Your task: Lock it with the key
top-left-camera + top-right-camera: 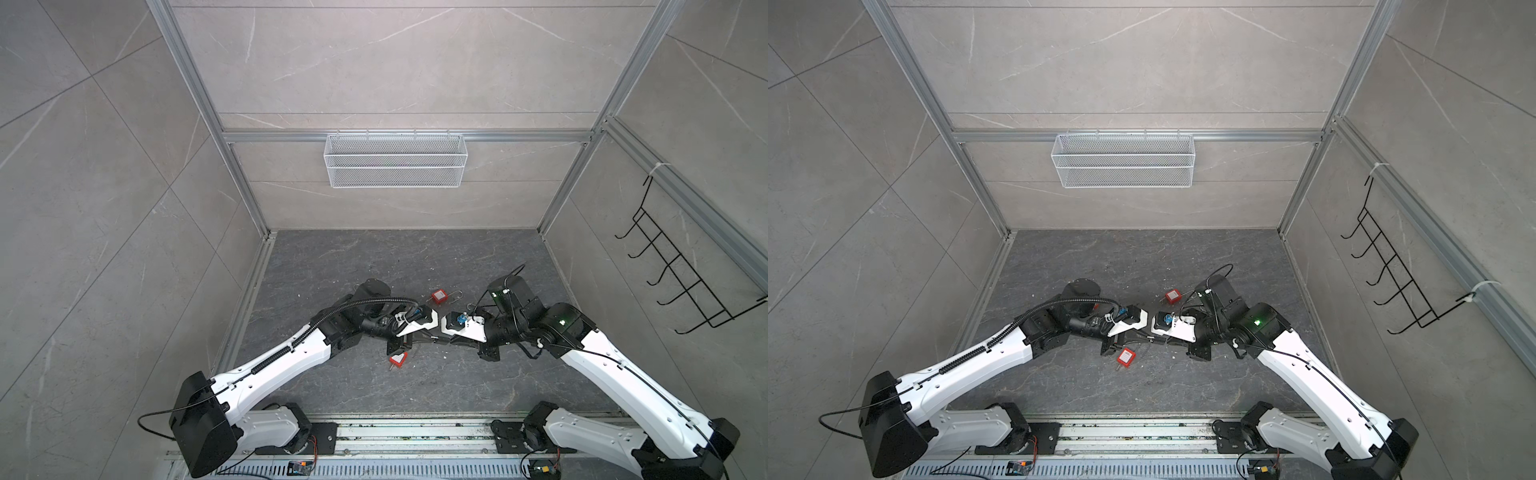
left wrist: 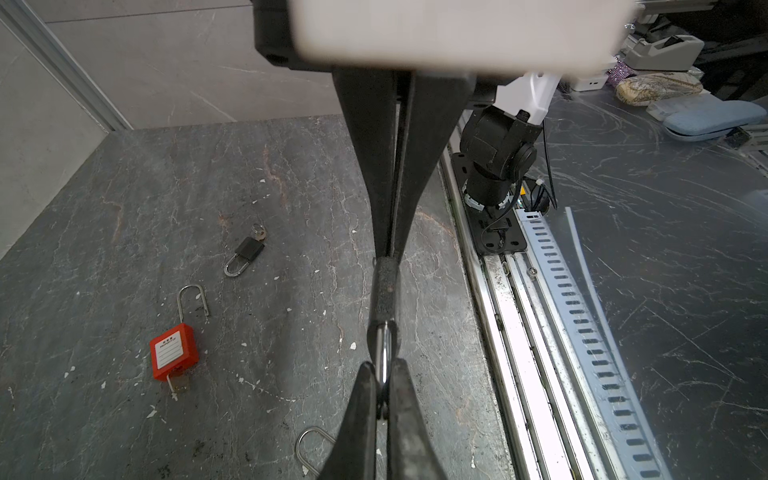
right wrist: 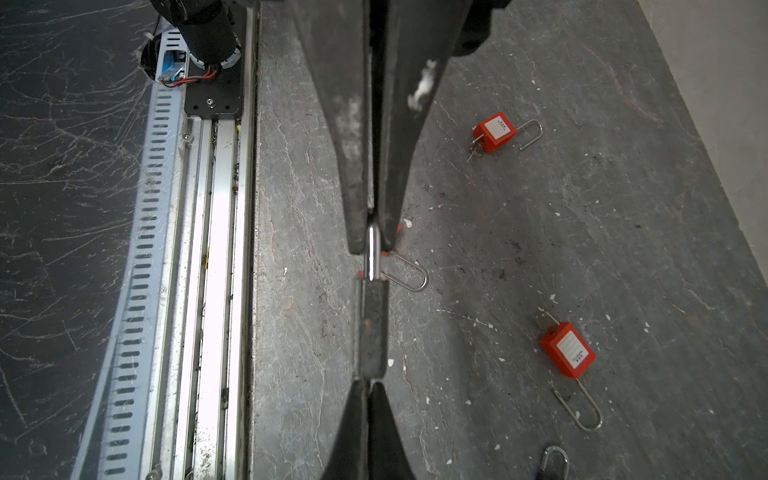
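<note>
On the left side of the dark table (image 1: 374, 266), the left arm (image 1: 282, 361) reaches in toward the middle. Beside its wrist, toward the back wall, one red lock (image 3: 494, 132) lies flat with keys (image 3: 476, 151) stuck in its end. The arm hides most of this lock in both top views. The left gripper (image 2: 386, 251) is squeezed shut on the bottom end of the black padlock (image 3: 372, 328). I cannot tell if a key sits between its fingertips (image 2: 380, 241) there. The black padlock is up in the air in the middle, off the table, held sideways between the two grippers. Under it, a second red lock (image 1: 398, 360) lies on the table. The silver loop (image 3: 372, 257) of the black padlock points to the right. The right gripper (image 3: 374, 245) is pinched shut on that loop. Behind the two grippers, a third red lock (image 1: 438, 296) lies flat. Its loop is popped open, and a brass key (image 2: 181, 384) sticks out of its end. A little more to the right, near the right gripper, a small black lock (image 2: 248, 251) lies on the table with its own little key (image 2: 258, 232) in it. The right arm (image 1: 623, 374) comes in from the right side.
</note>
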Controlling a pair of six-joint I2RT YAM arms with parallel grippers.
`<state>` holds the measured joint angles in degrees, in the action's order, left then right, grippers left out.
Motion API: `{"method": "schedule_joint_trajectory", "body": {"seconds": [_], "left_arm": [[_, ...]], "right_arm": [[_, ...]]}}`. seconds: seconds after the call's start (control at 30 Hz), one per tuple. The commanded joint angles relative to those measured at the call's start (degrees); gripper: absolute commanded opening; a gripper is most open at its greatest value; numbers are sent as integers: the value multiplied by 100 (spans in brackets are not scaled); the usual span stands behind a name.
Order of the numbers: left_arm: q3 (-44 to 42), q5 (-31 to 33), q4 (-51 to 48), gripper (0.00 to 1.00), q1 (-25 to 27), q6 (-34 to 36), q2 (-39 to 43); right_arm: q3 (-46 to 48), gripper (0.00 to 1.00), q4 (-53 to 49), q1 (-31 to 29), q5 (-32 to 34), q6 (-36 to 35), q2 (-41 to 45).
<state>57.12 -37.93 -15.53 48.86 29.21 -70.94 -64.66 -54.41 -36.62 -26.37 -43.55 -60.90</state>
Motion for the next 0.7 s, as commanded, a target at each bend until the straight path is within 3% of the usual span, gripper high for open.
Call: {"method": "schedule_joint_trajectory", "body": {"seconds": [0.0, 0.37, 0.67], "left_arm": [[316, -135, -61, 0, -62, 204, -7], [761, -314, -997, 0, -529, 846, -224], [2212, -298, -3068, 0, -538, 1595, -1785]], "right_arm": [[142, 0, -235, 24, 168, -136, 0], [541, 0, -239, 608, 265, -11, 167], [1006, 0, 280, 1815, 509, 365, 613]]}}
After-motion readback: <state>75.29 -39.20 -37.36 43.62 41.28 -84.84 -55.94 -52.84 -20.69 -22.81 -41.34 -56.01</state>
